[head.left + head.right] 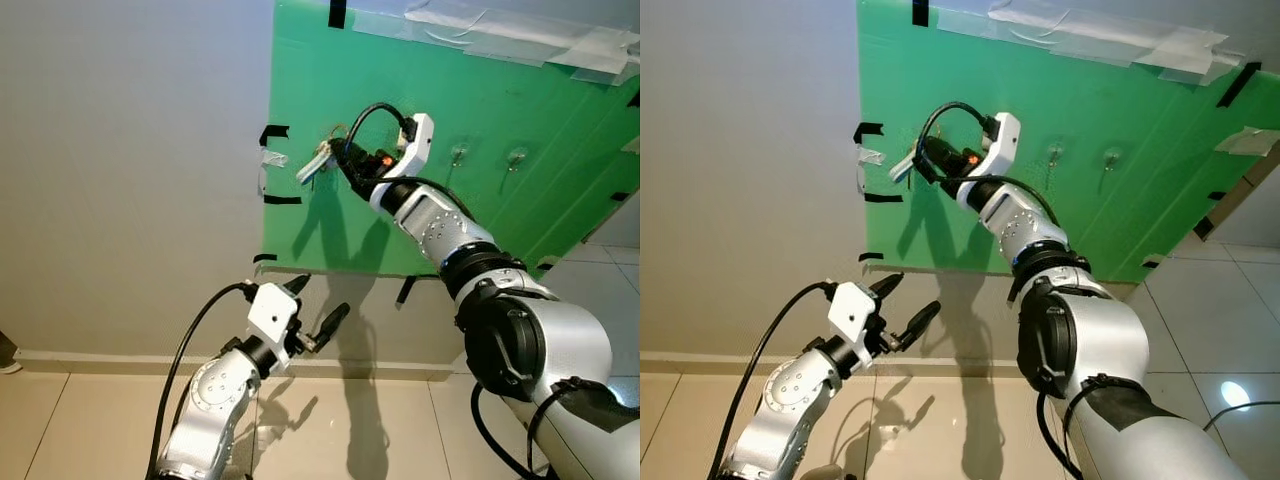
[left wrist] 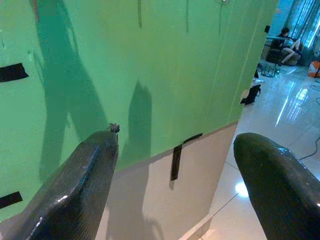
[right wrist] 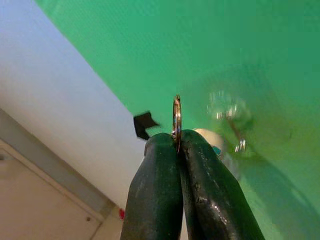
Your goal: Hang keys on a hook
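The keys (image 1: pixel 314 163) hang from the tip of the right gripper (image 1: pixel 340 158), raised against the upper left part of the green board (image 1: pixel 500 210) taped to the wall (image 1: pixel 130 170). In the right wrist view the 2 black fingers (image 3: pixel 160 195) are pressed tight together, clenched on a thin metal key ring (image 3: pixel 176 120) that stands edge-on between their tips. Just beyond the ring, on the board, sits a clear hook (image 3: pixel 231 117), blurred and close to the ring; whether ring and hook touch cannot be told. From the head camera, a silvery key blade slants down and to the left of the fingertips, near a strip of black tape (image 1: pixel 273 132) at the board's left edge.

2 more clear hooks (image 1: pixel 458 155) (image 1: pixel 516 158) are fixed to the board further to the right, well apart from the keys.

The left gripper (image 1: pixel 316 310) is held low, in front of the wall below the board's bottom edge. Its fingers (image 2: pixel 75 190) are spread wide with nothing between them; through the gap the left wrist view shows the lower board, a black tape strip (image 2: pixel 176 161) and the glossy tiled floor (image 2: pixel 280 120). The shadows of both arms fall on the board and wall.
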`<state>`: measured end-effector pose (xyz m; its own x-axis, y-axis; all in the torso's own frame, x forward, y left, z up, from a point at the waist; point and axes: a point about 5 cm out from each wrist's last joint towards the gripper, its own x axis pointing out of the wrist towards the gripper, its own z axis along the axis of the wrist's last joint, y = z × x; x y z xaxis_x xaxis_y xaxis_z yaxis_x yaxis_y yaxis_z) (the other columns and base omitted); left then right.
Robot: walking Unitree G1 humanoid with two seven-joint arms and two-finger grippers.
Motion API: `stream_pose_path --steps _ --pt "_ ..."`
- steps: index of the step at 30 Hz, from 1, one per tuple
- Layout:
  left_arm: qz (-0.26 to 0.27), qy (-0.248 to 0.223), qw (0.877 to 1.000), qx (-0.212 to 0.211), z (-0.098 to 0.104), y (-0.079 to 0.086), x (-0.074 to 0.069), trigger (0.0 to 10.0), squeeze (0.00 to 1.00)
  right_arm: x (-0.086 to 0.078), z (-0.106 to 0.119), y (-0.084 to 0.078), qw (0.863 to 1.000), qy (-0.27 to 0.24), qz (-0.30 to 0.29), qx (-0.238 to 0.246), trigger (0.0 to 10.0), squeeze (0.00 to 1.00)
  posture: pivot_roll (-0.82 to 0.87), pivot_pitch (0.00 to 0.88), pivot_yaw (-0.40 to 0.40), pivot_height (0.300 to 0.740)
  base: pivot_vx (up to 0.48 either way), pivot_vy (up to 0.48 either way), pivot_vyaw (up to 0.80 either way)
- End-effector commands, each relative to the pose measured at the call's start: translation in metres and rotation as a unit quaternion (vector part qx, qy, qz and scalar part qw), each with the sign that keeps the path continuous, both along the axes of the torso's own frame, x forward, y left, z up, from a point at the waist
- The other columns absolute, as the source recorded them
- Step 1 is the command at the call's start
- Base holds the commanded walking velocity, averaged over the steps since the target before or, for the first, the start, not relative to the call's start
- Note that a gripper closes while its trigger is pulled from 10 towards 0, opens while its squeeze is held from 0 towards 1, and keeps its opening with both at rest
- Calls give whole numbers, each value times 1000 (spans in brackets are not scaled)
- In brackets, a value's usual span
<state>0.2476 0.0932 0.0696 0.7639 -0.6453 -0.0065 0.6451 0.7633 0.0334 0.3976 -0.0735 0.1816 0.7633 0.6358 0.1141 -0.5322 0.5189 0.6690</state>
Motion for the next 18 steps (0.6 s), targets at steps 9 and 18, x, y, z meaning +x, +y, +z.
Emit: stream_pose_path --steps 9,18 --pt "-3 -2 1000 1 1 2 -5 10000 0 -6 -12 11 999 7 28 -24 0 0 226 0 -137 740 0 0 0" --pt "-7 1 1000 2 2 2 -4 10000 0 -1 -9 -4 1000 13 -22 -5 0 0 217 0 -126 740 0 0 0"
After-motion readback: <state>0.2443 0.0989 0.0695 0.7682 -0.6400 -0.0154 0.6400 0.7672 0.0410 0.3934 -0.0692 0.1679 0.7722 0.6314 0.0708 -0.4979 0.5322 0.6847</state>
